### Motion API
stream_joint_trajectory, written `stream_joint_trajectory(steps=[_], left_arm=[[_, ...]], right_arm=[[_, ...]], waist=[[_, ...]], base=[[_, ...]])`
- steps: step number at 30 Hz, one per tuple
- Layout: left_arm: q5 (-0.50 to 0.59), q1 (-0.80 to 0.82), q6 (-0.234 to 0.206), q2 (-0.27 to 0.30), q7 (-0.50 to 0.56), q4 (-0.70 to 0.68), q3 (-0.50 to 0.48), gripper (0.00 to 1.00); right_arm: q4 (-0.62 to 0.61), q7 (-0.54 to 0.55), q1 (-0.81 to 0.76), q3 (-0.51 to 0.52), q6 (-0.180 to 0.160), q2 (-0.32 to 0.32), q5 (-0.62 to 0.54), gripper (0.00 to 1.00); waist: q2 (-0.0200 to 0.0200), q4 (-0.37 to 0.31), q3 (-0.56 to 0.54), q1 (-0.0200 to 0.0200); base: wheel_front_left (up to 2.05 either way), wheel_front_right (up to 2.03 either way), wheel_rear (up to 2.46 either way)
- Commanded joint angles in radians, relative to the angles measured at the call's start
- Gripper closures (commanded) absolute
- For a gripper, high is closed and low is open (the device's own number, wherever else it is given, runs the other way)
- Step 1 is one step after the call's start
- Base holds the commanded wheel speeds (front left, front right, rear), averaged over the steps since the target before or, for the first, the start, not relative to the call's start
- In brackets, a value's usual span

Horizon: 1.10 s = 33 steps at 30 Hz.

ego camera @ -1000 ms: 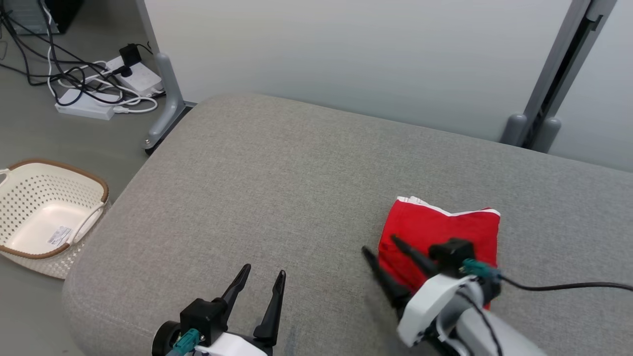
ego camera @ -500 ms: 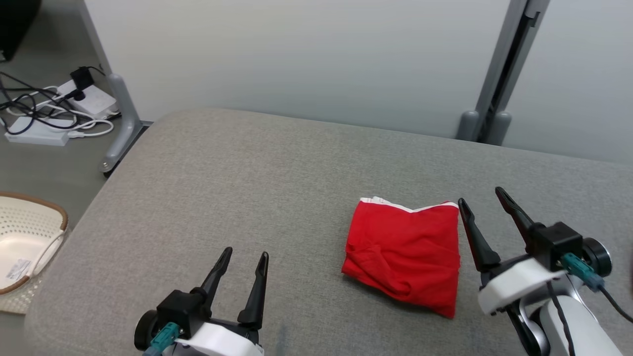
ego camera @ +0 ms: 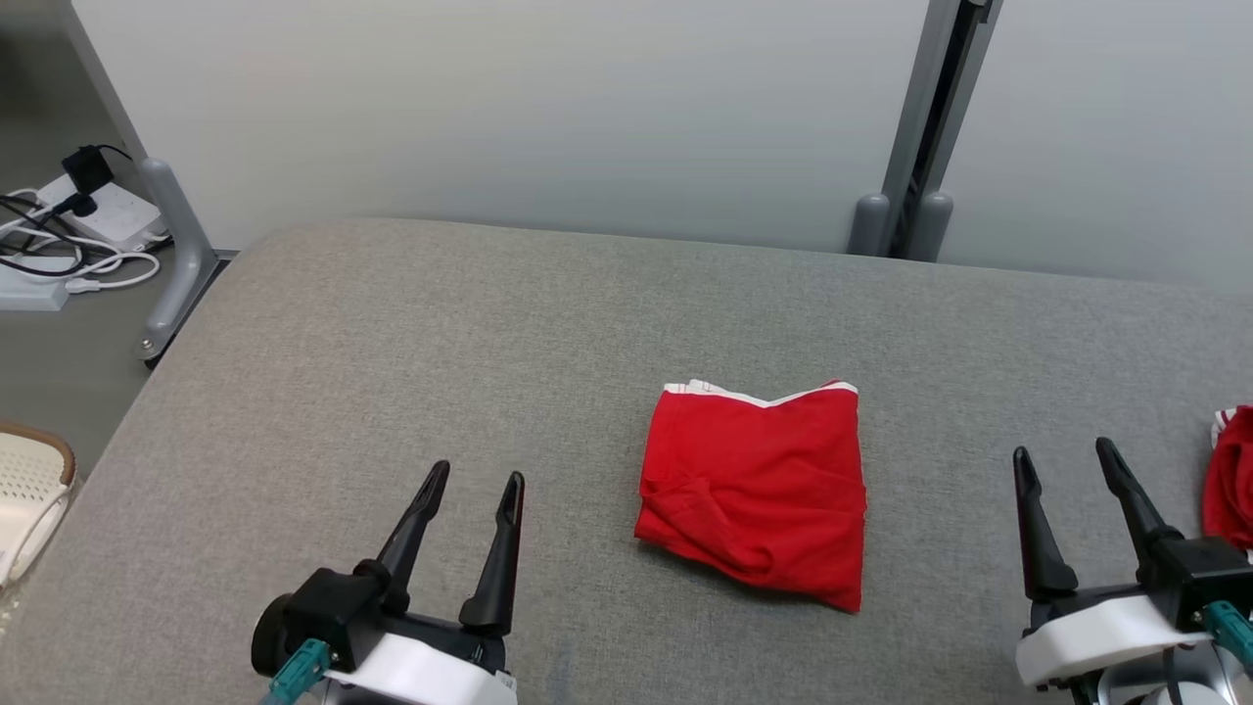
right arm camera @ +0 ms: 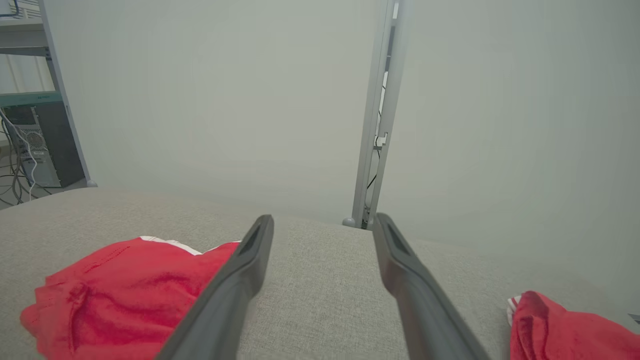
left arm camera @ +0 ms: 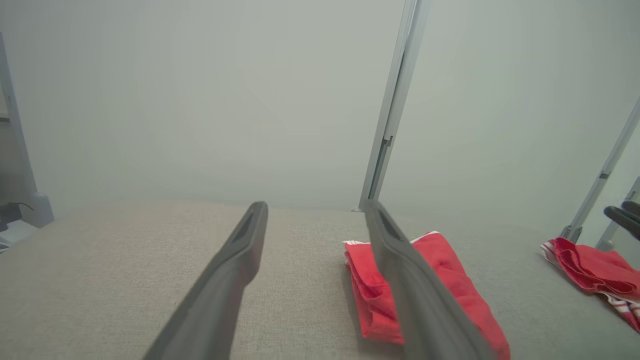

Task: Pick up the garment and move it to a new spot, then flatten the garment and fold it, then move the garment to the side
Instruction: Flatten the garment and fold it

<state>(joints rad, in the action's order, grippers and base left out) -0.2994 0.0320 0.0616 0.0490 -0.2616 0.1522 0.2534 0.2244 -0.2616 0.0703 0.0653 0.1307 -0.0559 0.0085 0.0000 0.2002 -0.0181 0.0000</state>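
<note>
Garment, red with a white-trimmed edge, lies folded near the middle of the grey padded bench, between the two tools and apart from both. Left tool sits at the near left, jaws wide and empty. Right tool sits at the near right, likewise wide and empty. Just past it to the right lies a second red cloth.

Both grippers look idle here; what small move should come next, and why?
Probably swing the right gripper toward the bunched red garment just to its right. The folded garment already lies neat and untouched between it and the left gripper; both stand open and empty, and the bunched one is nearest the right arm.
</note>
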Motion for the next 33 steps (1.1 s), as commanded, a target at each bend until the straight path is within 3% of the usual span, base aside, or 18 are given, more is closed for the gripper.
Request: stream_joint_trajectory(steps=[1, 4, 5, 6, 12, 17, 20, 33], left_arm=[[0.002, -0.006, 0.001, 0.004, -0.004, 0.002, -0.001, 0.00], [0.006, -0.010, 0.003, 0.004, -0.004, 0.016, 0.010, 0.00], [0.007, -0.010, 0.004, 0.004, -0.004, 0.019, 0.013, 0.00], [0.008, -0.010, 0.005, 0.005, -0.004, 0.022, 0.015, 0.00], [0.007, -0.005, 0.007, 0.004, -0.004, 0.037, 0.030, 0.00], [0.003, 0.016, 0.012, 0.004, -0.004, 0.035, 0.047, 0.00], [-0.004, 0.024, 0.012, 0.004, -0.004, 0.033, 0.064, 0.00], [-0.007, 0.054, 0.014, 0.004, -0.004, 0.031, 0.083, 0.00]], right_arm=[[-0.005, -0.004, -0.009, 0.002, 0.000, 0.001, 0.004, 0.00], [0.001, -0.004, -0.019, 0.001, 0.000, 0.003, 0.003, 0.00], [0.008, -0.004, -0.021, -0.004, 0.000, 0.003, 0.017, 0.08], [0.010, -0.004, -0.018, -0.006, 0.000, 0.003, 0.019, 1.00], [0.028, -0.004, 0.011, -0.036, 0.000, 0.004, 0.047, 1.00], [0.071, -0.004, 0.055, -0.189, 0.000, 0.002, 0.064, 1.00], [0.173, -0.005, 0.099, -0.300, 0.000, 0.002, 0.078, 1.00], [0.470, -0.004, 0.256, -0.415, 0.000, -0.033, 0.154, 1.00]], waist=[[0.0000, -0.004, 0.000, 0.0000], [0.0000, -0.011, 0.001, 0.0000], [0.0000, -0.012, 0.001, 0.0000], [0.0000, -0.012, 0.001, 0.0000], [0.0000, 0.005, 0.006, 0.0000], [0.0000, 0.039, 0.026, 0.0000], [0.0000, 0.079, 0.036, 0.0000], [0.0000, 0.202, 0.087, 0.0000]], base=[[0.00, 0.00, 0.00], [0.00, 0.00, 0.00], [0.00, 0.00, 0.00], [0.00, 0.00, 0.00], [0.00, 0.00, 0.00], [0.00, 0.00, 0.00], [0.00, 0.00, 0.00], [0.00, 0.00, 0.00]])
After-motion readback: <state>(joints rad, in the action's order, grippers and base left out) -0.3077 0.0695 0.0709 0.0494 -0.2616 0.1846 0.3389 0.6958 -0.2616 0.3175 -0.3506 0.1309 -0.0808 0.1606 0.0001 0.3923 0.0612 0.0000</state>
